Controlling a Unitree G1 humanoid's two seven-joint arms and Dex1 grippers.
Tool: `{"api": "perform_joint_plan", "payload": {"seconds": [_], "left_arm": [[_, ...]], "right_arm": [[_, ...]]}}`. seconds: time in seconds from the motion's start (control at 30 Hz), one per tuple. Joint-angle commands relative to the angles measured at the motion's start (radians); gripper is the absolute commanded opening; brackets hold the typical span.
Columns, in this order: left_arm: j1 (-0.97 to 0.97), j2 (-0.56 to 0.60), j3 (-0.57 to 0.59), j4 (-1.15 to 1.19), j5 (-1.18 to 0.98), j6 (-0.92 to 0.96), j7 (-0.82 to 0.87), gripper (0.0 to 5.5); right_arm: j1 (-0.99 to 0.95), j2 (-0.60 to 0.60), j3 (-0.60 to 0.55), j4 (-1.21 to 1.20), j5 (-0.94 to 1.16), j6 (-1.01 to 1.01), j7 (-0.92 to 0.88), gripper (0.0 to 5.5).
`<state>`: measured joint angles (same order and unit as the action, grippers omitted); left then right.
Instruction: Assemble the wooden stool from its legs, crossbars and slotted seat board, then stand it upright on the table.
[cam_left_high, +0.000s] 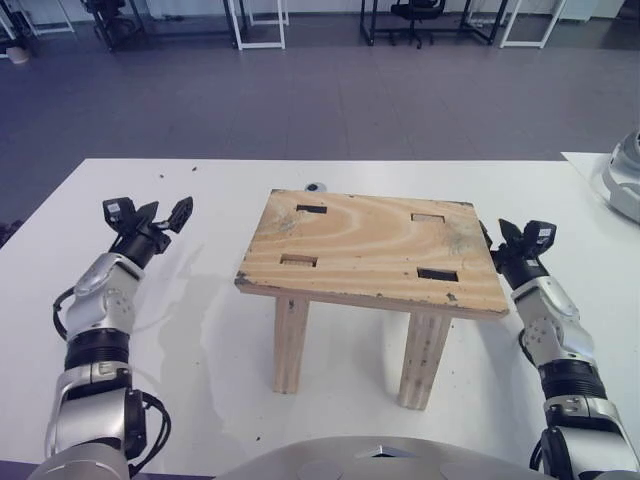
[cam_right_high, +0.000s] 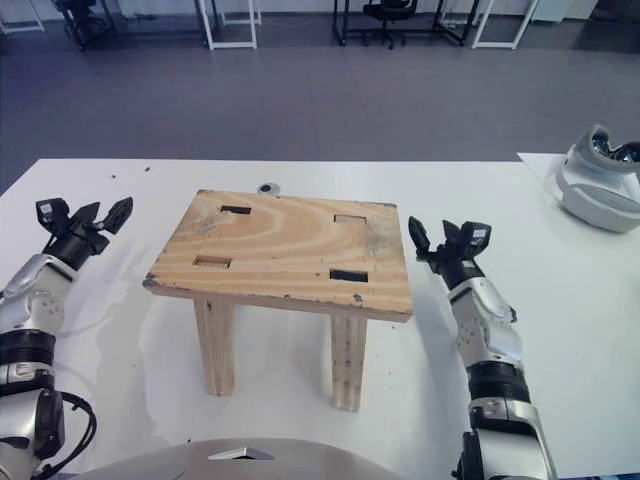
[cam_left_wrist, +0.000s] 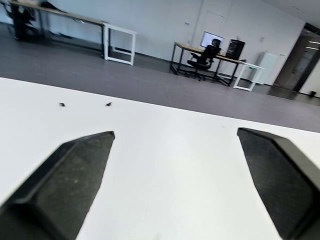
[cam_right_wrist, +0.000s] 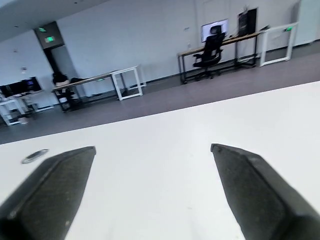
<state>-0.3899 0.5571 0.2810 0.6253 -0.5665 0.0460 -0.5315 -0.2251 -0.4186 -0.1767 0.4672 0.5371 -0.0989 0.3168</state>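
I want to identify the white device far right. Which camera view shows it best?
The right eye view: nearly the whole white headset shows, unobstructed. The left eye view cuts it off at the picture's edge. Both wrist views face the room's desks instead.

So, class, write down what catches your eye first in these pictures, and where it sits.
The wooden stool stands upright mid-table, slotted seat board on top. The left hand and right hand lie open either side, clear of it. A white headset sits far off to the right.
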Motion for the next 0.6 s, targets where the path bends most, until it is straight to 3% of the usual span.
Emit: {"api": "perform_joint_plan", "payload": {"seconds": [0.03,0.27,0.6], "left_arm": [[-0.059,-0.003,-0.015,0.078,0.107,-0.086,0.002,4.53],[-0.064,-0.007,-0.022,-0.019,0.15,-0.068,-0.042,4.53],[0.073,-0.048,0.036,-0.21,0.166,0.037,0.084,4.53]], "right_arm": [[-0.094,0.006,-0.007,0.06,-0.158,-0.126,-0.073,4.31],[-0.113,0.033,-0.029,0.089,-0.216,-0.135,-0.053,4.31],[-0.113,-0.003,-0.104,0.116,-0.246,-0.059,-0.106,4.31]]}}
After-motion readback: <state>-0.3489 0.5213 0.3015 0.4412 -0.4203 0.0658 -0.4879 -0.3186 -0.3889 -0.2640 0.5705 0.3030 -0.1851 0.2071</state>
